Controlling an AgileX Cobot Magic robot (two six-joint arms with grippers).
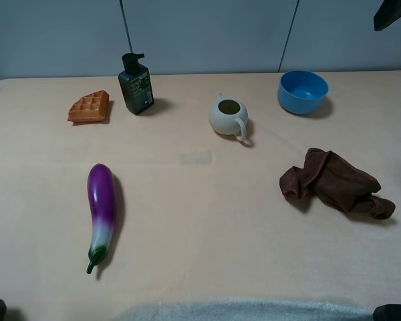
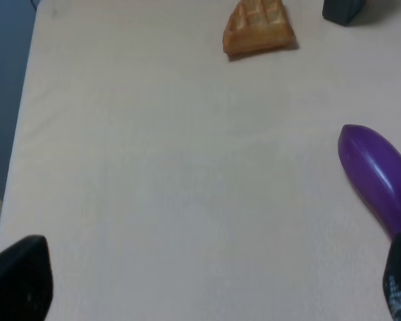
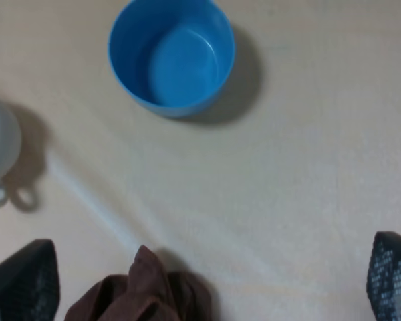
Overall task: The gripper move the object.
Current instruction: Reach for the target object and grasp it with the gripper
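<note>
The bright-blue bowl [image 1: 303, 91] stands upright and empty at the back right of the table, and also shows in the right wrist view [image 3: 172, 57]. My right gripper [image 3: 207, 284] is open and empty, well short of the bowl, with the brown cloth [image 3: 144, 294] between its fingers [image 3: 23, 284] and the bowl beyond. My left gripper [image 2: 210, 287] is open and empty over bare table beside the eggplant [image 2: 377, 175]. In the exterior view only black bits of the arms show at the bottom corners and the top right corner.
A cream teapot [image 1: 228, 116] stands left of the bowl. The crumpled brown cloth [image 1: 334, 182] lies in front of the bowl. A purple eggplant [image 1: 101, 207], a waffle [image 1: 89, 106] and a black pump bottle [image 1: 136, 85] are on the left half.
</note>
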